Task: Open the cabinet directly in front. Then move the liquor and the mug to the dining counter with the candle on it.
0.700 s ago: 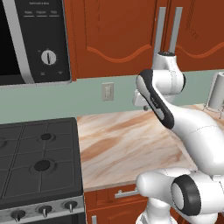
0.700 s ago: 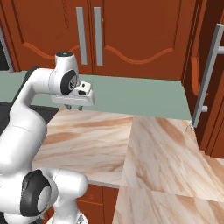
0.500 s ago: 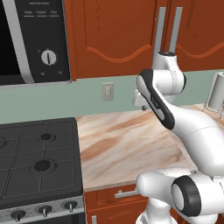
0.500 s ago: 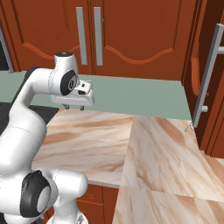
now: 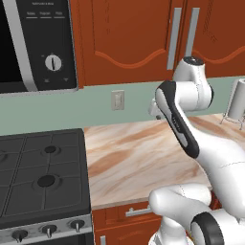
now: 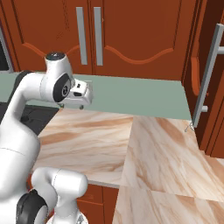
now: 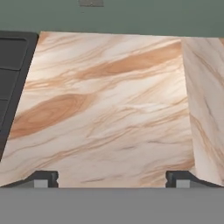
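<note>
The cabinet [image 5: 143, 33] is straight ahead above the worktop, both arched doors shut, and its two silver bar handles [image 6: 81, 35] hang side by side. My gripper [image 6: 82, 94] hovers below the doors over the marble worktop and points down. In the hand view the gripper [image 7: 112, 178] is open, its fingertips [image 7: 43, 178] set wide apart with nothing between them. The liquor and the mug are hidden. The dining counter and the candle are out of view.
A black stove [image 5: 38, 177] adjoins the marble worktop [image 5: 139, 153] on the left, under a microwave [image 5: 38, 43]. A wall outlet [image 5: 117, 99] sits on the green backsplash. A white cylinder on a stand [image 5: 237, 100] is at the right. A tall cabinet's long handle [image 6: 205, 74] juts out at the right.
</note>
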